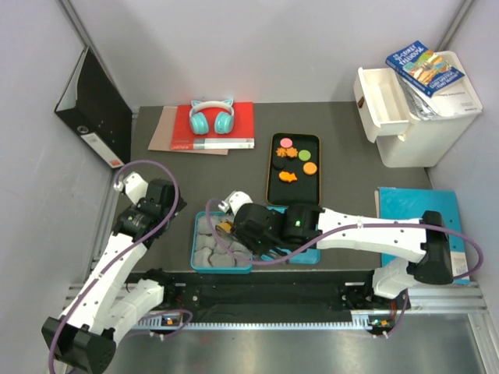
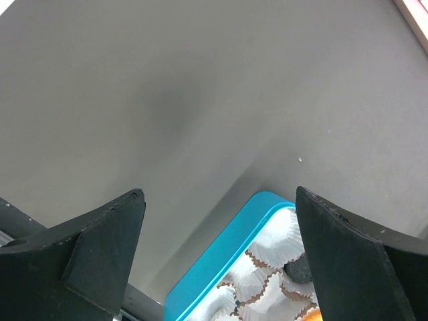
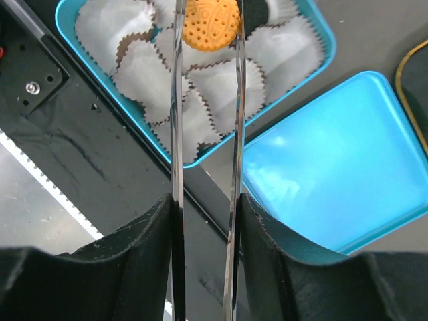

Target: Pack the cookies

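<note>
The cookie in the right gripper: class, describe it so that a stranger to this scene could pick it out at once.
Find the teal tin of white paper cups at the table's near edge. Over it, the right gripper pinches a round orange cookie stamped with dots. It is the only cookie being held; the other orange ones lie on the black tray farther back.

Cookies (image 1: 310, 167) on tray (image 1: 304, 192) behind cup-lined tin (image 1: 196, 241), lid (image 3: 321, 160) to its right.

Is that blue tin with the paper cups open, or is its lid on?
Open: the tin has its paper cups showing uncovered, and the lid lies flat beside it.
</note>
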